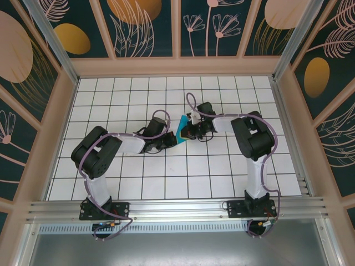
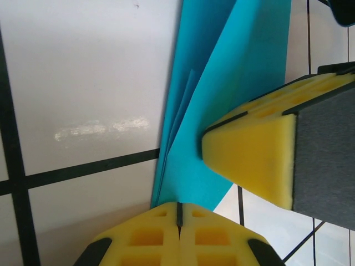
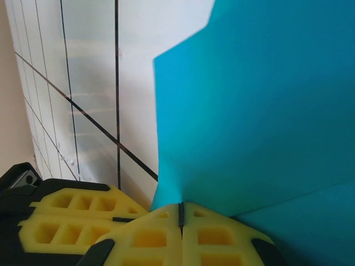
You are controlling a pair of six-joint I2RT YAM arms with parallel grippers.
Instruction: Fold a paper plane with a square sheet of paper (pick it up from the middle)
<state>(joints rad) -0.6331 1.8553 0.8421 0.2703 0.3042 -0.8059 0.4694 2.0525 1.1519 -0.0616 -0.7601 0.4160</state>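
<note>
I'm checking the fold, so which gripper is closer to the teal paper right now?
Neither, it's a tie. The left gripper is shut on the teal paper at its left corner. The right gripper is shut on it from the right side.

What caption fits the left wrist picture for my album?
Left gripper and right gripper both pinch the folded teal paper.

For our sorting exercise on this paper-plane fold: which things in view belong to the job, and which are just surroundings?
Job: blue paper, partly folded; left end effector, shut on it; right end effector, shut on it.
Surroundings: tiled table; patterned walls; metal rail.
</note>
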